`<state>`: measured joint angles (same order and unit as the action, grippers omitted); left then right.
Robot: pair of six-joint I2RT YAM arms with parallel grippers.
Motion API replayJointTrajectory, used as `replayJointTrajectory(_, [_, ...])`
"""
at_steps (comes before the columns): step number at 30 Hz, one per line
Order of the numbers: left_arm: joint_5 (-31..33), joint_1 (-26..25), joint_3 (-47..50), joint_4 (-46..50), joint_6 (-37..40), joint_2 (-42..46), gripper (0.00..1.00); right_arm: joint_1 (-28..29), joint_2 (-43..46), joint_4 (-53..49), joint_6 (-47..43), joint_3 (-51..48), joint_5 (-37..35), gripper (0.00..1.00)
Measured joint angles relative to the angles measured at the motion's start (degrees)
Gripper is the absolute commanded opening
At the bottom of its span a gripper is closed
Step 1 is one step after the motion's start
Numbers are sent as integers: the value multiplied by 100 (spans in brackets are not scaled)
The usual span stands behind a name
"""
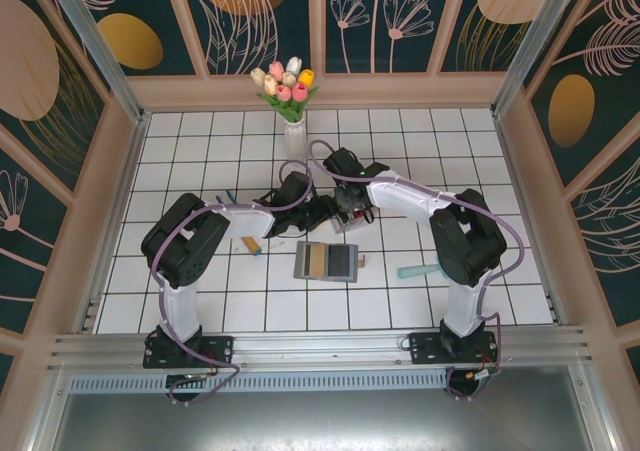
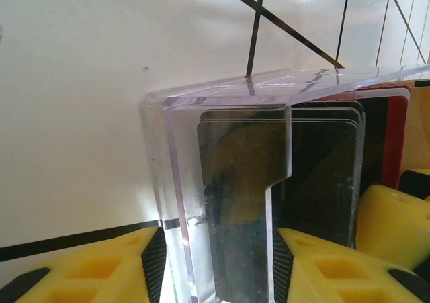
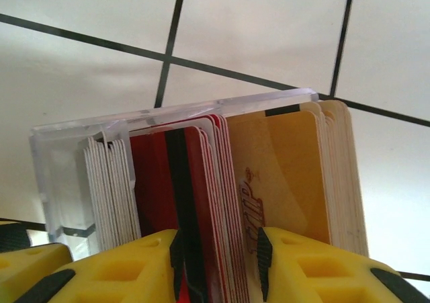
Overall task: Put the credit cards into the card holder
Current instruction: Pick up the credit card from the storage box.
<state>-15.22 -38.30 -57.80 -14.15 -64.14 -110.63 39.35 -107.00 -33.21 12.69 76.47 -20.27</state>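
- The left tool [image 2: 218,273] points down at one end of the clear rack [image 2: 168,182]. It sits at the tip of the left arm [image 1: 235,219], which folds up from its base and reaches toward the middle.
- Its jaws stand partly apart, astride the rack's end wall and the black cards [image 2: 322,182]; I cannot tell whether they press.
- The right tool [image 3: 216,269] comes in from the other side on the right arm [image 1: 420,199], bent likewise. Its jaws are partly open astride a stack of red cards [image 3: 158,182].
- Tan cards [image 3: 295,182] stand just beside the red ones in the same rack.
- The wallet [image 1: 327,261] lies open and flat on the white-tiled tabletop [image 1: 200,151], near the rack on its near side and apart from both tools.
- A vase [image 1: 295,139] of tulips [image 1: 285,79] stands at the far edge, before floral walls [image 1: 90,31].
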Motion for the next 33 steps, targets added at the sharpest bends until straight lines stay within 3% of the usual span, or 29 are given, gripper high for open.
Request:
replayJointTrajectory(9, [2, 0, 20, -66, 2, 0, 45, 74, -4, -85, -33, 72, -382, 29])
replayJointTrajectory(16, [0, 0, 26, -83, 2, 0, 44, 79, -2, -127, -37, 103, -417, 28])
replayJointTrajectory(23, [0, 0, 26, -85, 2, 0, 45, 105, 0, -133, -39, 120, -415, 19])
replayJointTrajectory(33, [0, 0, 26, -87, 2, 0, 45, 105, 2, -184, -39, 179, -435, 17])
